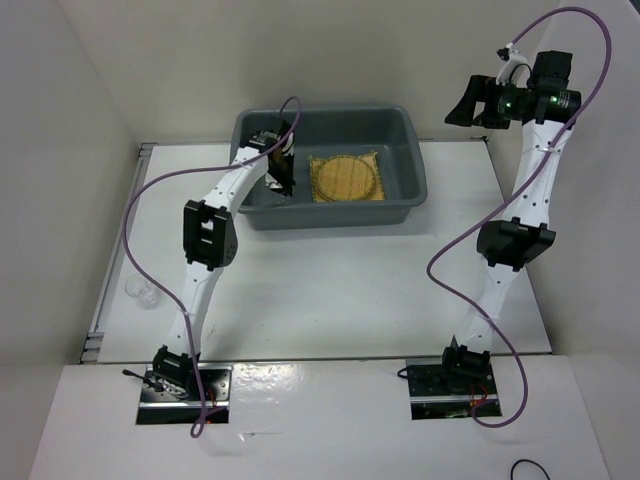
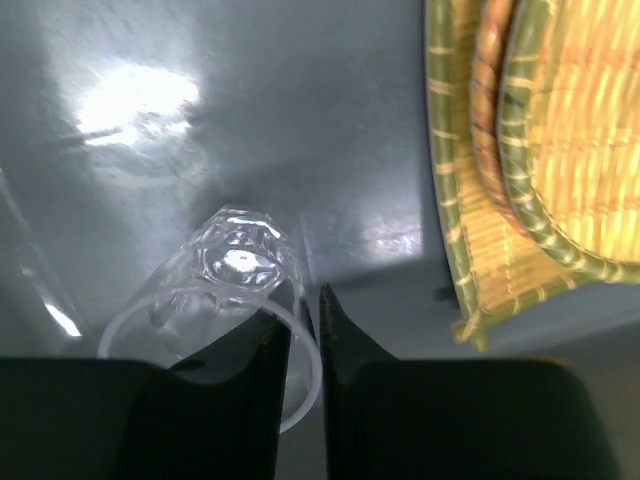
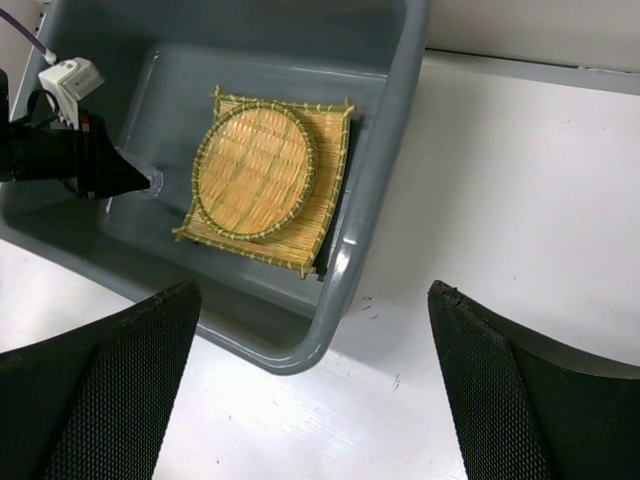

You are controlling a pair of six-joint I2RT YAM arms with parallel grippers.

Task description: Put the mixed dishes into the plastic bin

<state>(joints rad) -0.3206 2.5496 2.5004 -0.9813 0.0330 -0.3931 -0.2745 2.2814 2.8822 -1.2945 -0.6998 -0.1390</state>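
Observation:
The plastic bin (image 1: 412, 150) stands at the back of the table. Inside it lies the square bamboo mat (image 1: 345, 196) with a yellow-tan woven disc (image 1: 346, 176) on top. An orange-brown disc edge (image 2: 487, 130) shows between them. My left gripper (image 2: 303, 300) is down inside the bin's left half. A clear glass cup (image 2: 235, 265) stands upright on the bin floor, its rim between my narrowly parted fingers. My right gripper (image 3: 312, 290) hangs wide open and empty, high over the bin's right corner (image 3: 370, 230).
Another small clear glass cup (image 1: 142, 292) sits on the white table near its left edge. White walls close in the left side and the back. The right arm (image 1: 520, 240) rises along the table's right side.

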